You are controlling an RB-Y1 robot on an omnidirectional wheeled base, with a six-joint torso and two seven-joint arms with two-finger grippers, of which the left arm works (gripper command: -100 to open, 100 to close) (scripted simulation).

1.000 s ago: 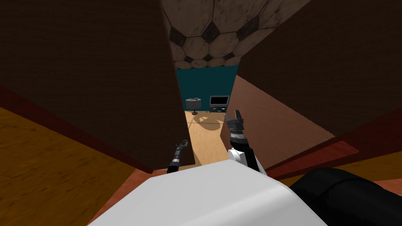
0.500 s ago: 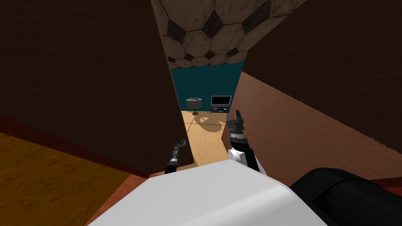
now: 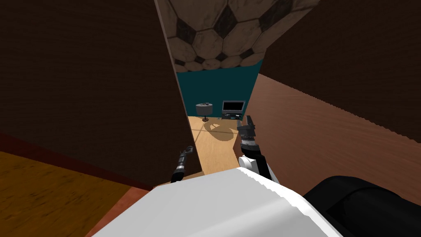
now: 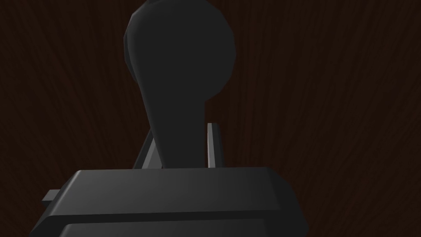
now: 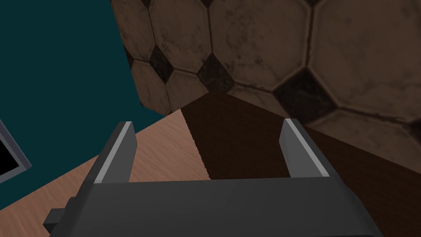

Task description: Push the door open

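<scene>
A dark brown door (image 3: 102, 90) stands on my left, its free edge facing the gap ahead. Its dark lever handle (image 4: 181, 82) on a round plate lies between the fingers of my left gripper (image 4: 181, 131), which press its sides. In the head view the left gripper (image 3: 188, 149) sits at the door's lower edge. My right gripper (image 3: 249, 120) is raised in the gap, close to a reddish-brown wooden panel (image 3: 320, 140). Its fingers (image 5: 119, 144) stand wide apart with nothing between them.
Through the gap lies a pale wood floor (image 3: 213, 152), a teal wall (image 3: 218, 86), a round lamp table (image 3: 204, 109) and a dark screen (image 3: 233, 107). A hexagon-tiled surface (image 3: 222, 29) shows above. An orange-brown floor (image 3: 49, 193) lies at my near left.
The door's free edge has swung further left and the gap has widened. More of the reddish-brown panel shows on the right. Both grippers hold about the same place before me.
</scene>
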